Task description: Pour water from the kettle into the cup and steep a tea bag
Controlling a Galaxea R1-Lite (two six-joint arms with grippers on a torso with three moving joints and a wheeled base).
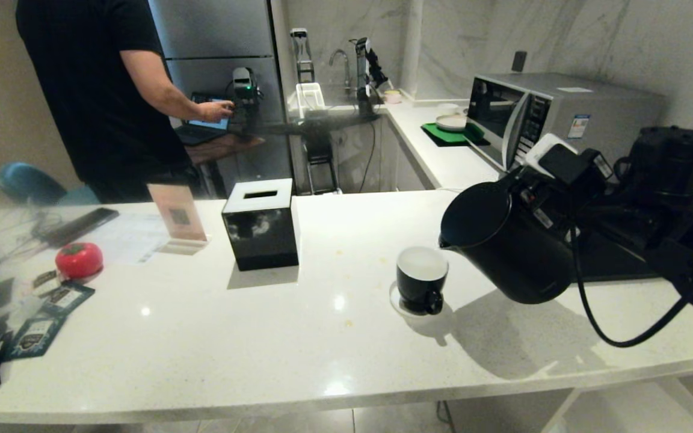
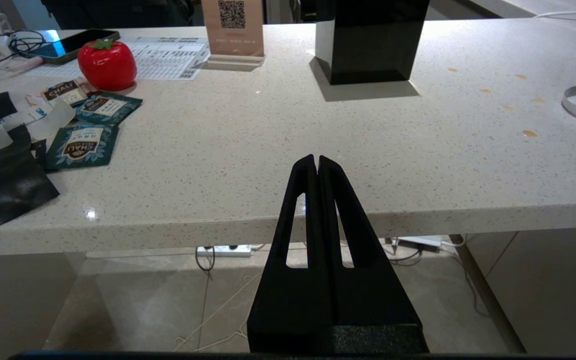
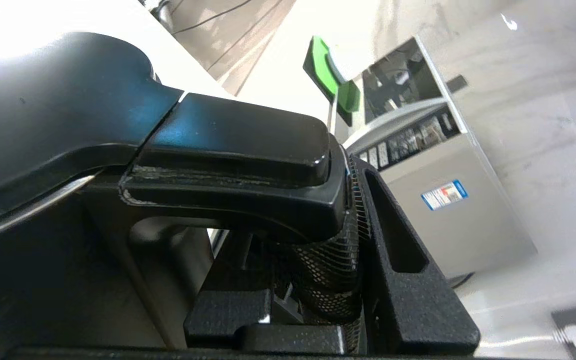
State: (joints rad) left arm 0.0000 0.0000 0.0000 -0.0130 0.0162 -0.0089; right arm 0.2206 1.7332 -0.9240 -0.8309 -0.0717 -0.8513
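The kettle (image 1: 506, 246) hangs tilted just right of the cup (image 1: 421, 278), spout (image 1: 444, 243) above the rim. The right gripper (image 3: 318, 225) is clamped on the loop handle (image 3: 233, 165), the correct hold: rigid, clear of the body. Expect a heavy load that shifts as water runs out; the matte handle should resist slip. The cup is light and tippable on its saucer (image 1: 399, 304). The left gripper (image 2: 317, 162), fingers pressed together and empty, waits at the counter (image 2: 268, 150) edge, well left of the cup.

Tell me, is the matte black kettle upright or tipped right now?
Tipped. The matte black jug-shaped kettle hangs off the counter, held by the right end effector, leaning with its spout just above the small black cup. No water stream is visible.
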